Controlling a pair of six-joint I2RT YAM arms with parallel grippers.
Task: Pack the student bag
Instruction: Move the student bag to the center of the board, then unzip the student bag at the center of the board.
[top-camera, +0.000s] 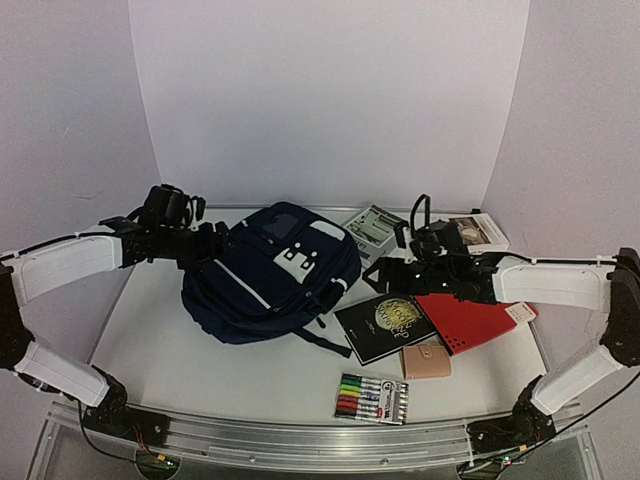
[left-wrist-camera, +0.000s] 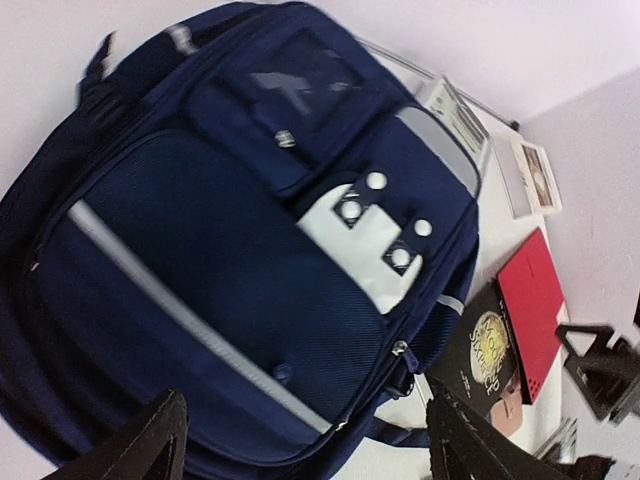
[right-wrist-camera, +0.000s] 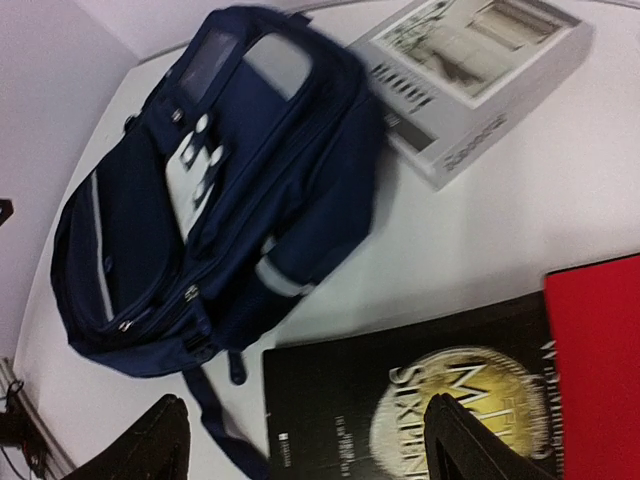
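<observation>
The student bag (top-camera: 268, 272) is a navy backpack with grey stripes and pale patches, lying flat mid-table with its zips closed. My left gripper (top-camera: 218, 243) hovers at the bag's left upper edge. In the left wrist view that gripper (left-wrist-camera: 305, 455) is open above the bag (left-wrist-camera: 230, 250), with nothing between its fingers. My right gripper (top-camera: 378, 268) sits just right of the bag. From the right wrist it (right-wrist-camera: 310, 450) is open over the left edge of a black book (right-wrist-camera: 420, 400), gripping nothing, and the bag (right-wrist-camera: 210, 190) lies up and to the left.
The black book (top-camera: 385, 325) with a gold disc lies right of the bag, partly under a red notebook (top-camera: 480, 318). A tan pouch (top-camera: 425, 361) and a marker pack (top-camera: 372, 398) lie near the front. A grey box (top-camera: 370, 226) and a second box (top-camera: 478, 232) sit at the back.
</observation>
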